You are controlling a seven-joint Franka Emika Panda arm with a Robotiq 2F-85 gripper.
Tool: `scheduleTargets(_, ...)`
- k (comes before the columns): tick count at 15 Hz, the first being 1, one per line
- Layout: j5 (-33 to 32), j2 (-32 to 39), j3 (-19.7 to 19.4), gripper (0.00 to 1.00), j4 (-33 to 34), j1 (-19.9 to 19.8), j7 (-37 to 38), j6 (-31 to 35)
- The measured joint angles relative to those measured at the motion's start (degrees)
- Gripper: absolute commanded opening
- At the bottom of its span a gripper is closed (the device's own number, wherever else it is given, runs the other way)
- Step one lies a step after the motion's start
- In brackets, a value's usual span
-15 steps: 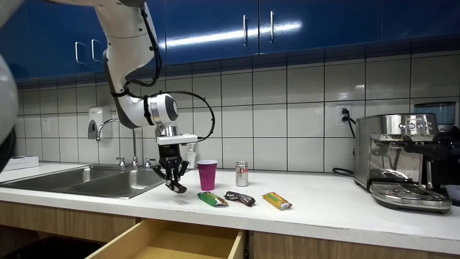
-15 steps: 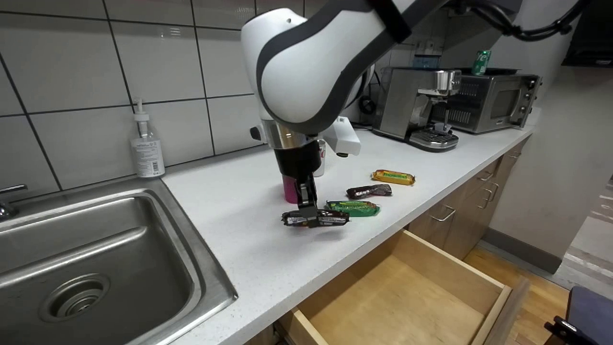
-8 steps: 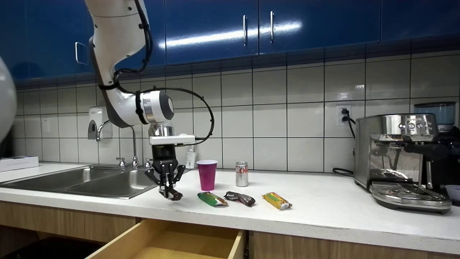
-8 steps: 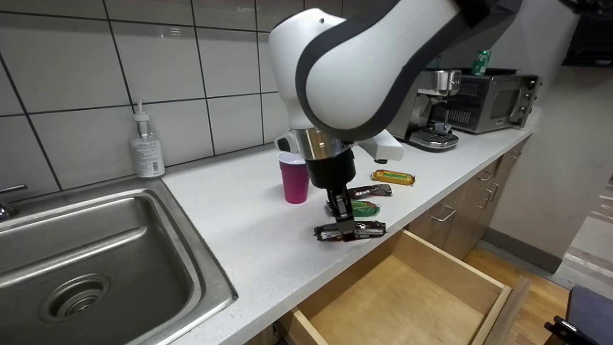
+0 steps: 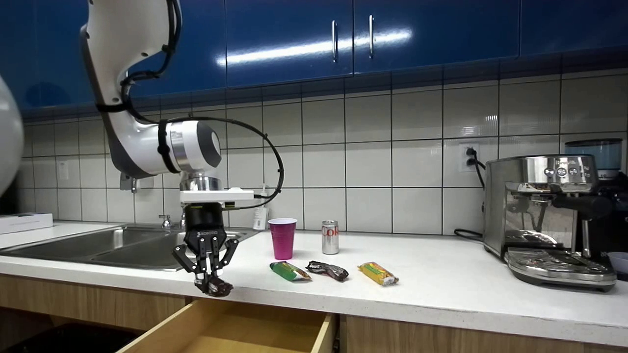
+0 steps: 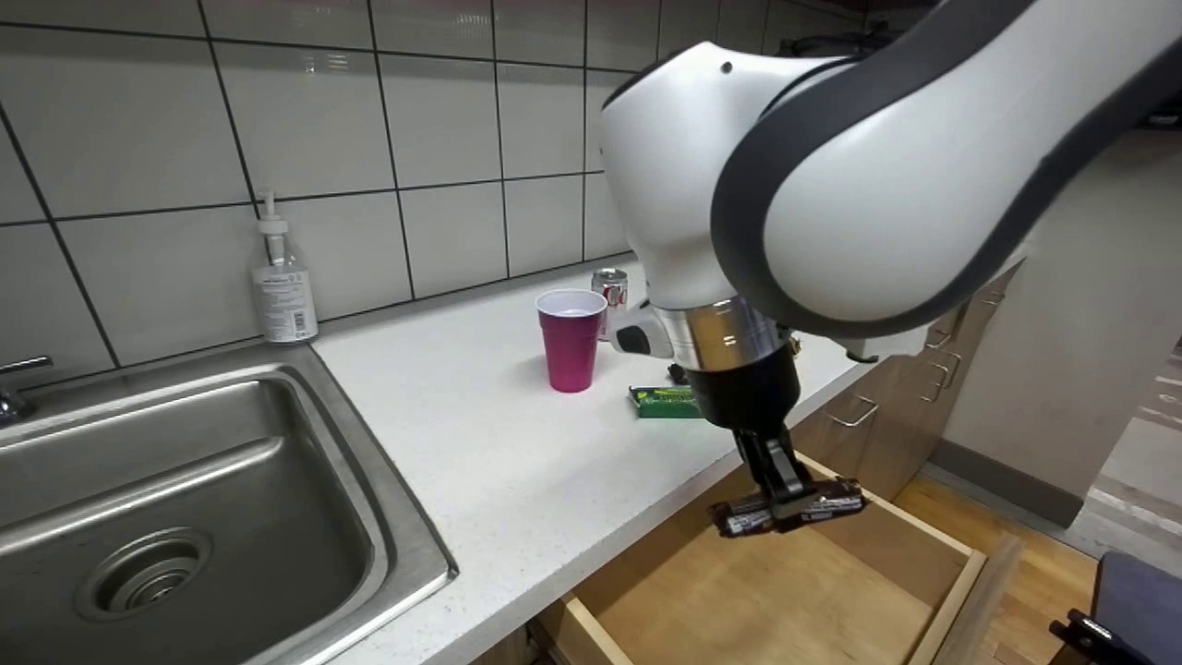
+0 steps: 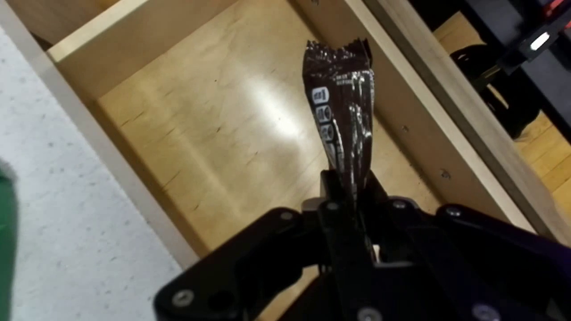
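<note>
The bar (image 7: 350, 102) could slip from the gripper (image 7: 353, 187), since it looks slick and is squeezed only at its middle. An end could bump the side of the drawer (image 7: 200, 102) below if the gripper goes down crooked. The bar is shiny, dark brown and crinkly, with a zigzag end and little white marks. It is clamped in the gripper, just right of the middle in the top half of the wrist view.

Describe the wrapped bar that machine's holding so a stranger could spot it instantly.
Find the open wooden drawer under the white countertop. Above it, the black tool pinches a dark brown wrapped bar. Unlike the green bar, yellow bar and second dark bar, it hangs in midair.
</note>
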Motion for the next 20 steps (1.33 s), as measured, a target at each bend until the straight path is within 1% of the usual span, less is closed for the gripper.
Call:
scheduleTargets(5,-0.6,-3.4,0.2,0.04,-7.9,0.9,0.0,2.1)
scheduleTargets(9,-2.0,-3.3,0.4,0.04,-11.5,1.4,0.1,5.3)
scheduleTargets(14,-6.4,-0.6,0.6,0.04,-12.5,2.0,0.6,9.1)
scheduleTargets(20,-12.4,4.3,0.5,0.04,-11.0,2.0,2.0,13.6)
